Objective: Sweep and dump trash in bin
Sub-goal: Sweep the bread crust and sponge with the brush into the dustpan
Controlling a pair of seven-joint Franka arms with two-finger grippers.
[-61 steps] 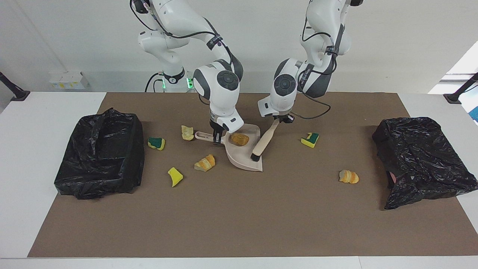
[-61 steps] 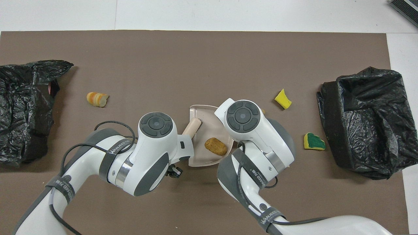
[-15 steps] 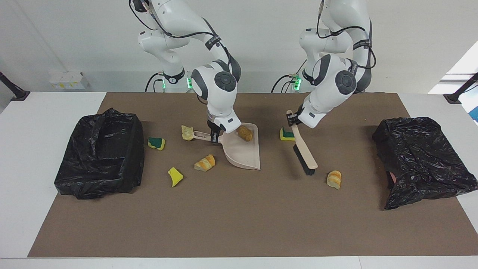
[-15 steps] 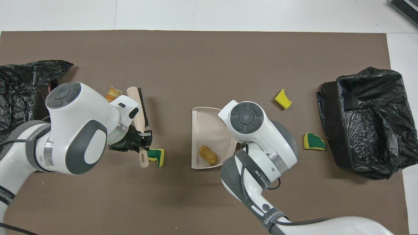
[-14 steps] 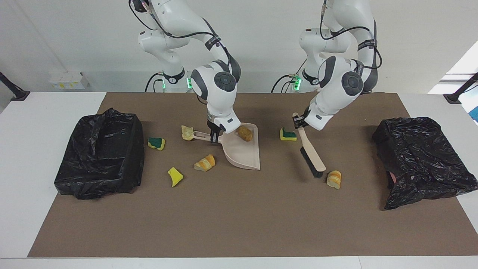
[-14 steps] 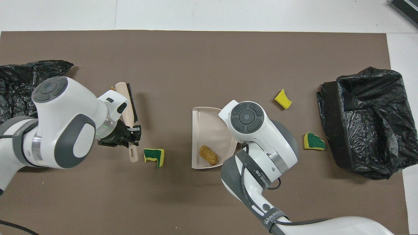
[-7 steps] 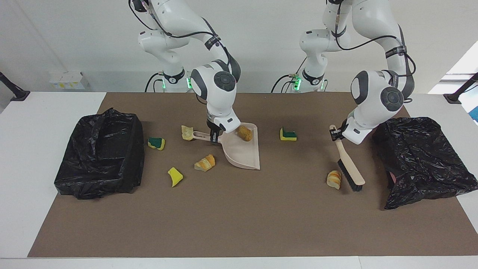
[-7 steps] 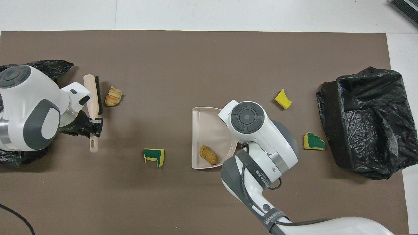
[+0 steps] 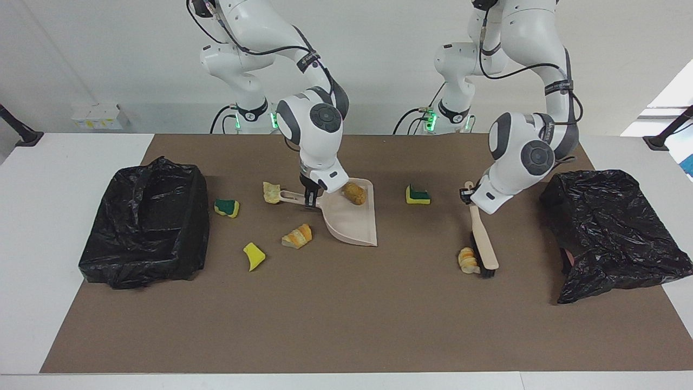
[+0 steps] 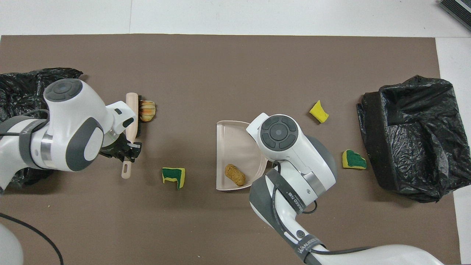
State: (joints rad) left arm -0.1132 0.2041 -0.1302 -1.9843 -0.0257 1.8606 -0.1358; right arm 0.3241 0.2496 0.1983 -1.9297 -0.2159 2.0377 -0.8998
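Bread scrap [image 9: 467, 260] against left gripper's [image 9: 470, 196] brush [image 9: 482, 244]

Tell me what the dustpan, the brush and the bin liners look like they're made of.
Dustpan: smooth, matte beige surface with a moulded rim, probably plastic. Brush: beige handle of the same look, likely plastic; dark bristles, material unclear. Liners on the bin at the right arm's end and the bin at the left arm's end: thin, glossy black film, crinkled and catching light, probably plastic bags.

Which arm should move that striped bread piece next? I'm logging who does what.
Left, probably. The left gripper holds the brush, whose bristles touch the striped bread piece. The right gripper holds the dustpan by its handle.
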